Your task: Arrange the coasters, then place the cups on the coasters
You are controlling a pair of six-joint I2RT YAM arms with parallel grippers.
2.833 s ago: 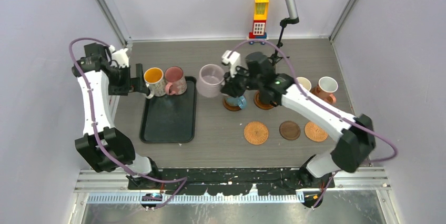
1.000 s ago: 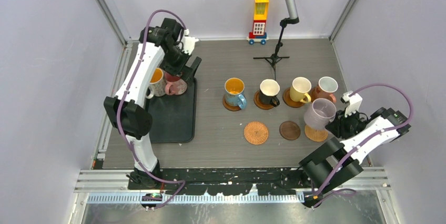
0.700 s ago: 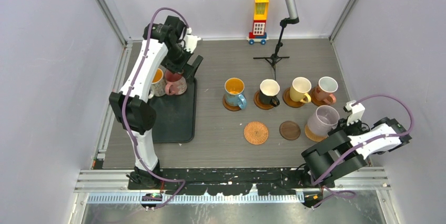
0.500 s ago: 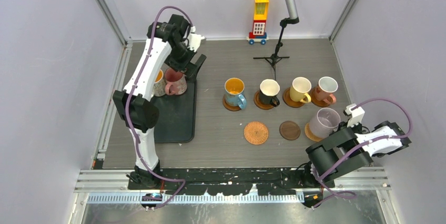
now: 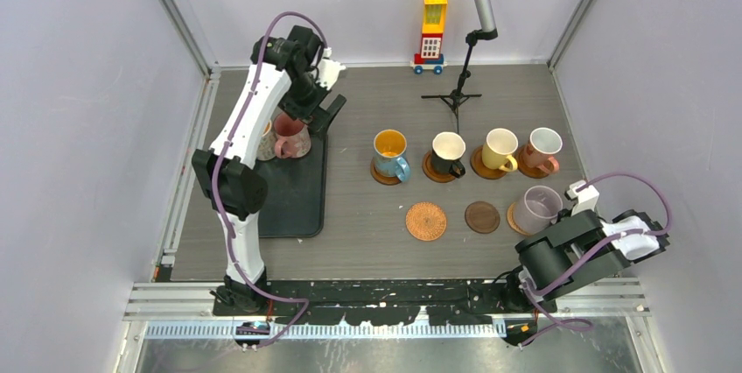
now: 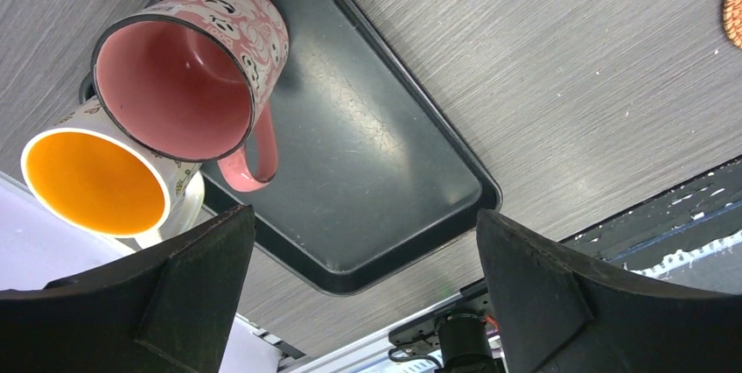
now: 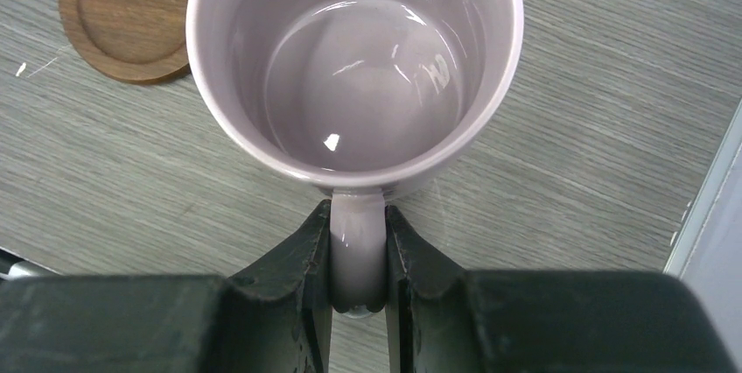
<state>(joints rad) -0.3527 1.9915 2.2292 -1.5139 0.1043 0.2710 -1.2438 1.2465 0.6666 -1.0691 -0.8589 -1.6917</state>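
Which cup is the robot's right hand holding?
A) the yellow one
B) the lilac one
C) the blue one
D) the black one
B: the right gripper is shut on the handle of the lilac cup.

A lilac mug [image 7: 354, 66], pink smiley-patterned mug [image 6: 188, 75], orange-lined white mug [image 6: 96, 182], black tray [image 6: 367, 172], grey wood-grain table [image 6: 569, 84]

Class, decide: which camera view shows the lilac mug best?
The right wrist view: the lilac mug fills the frame, its handle clamped by the right gripper. The top view shows it small, over a coaster; the left wrist view misses it.
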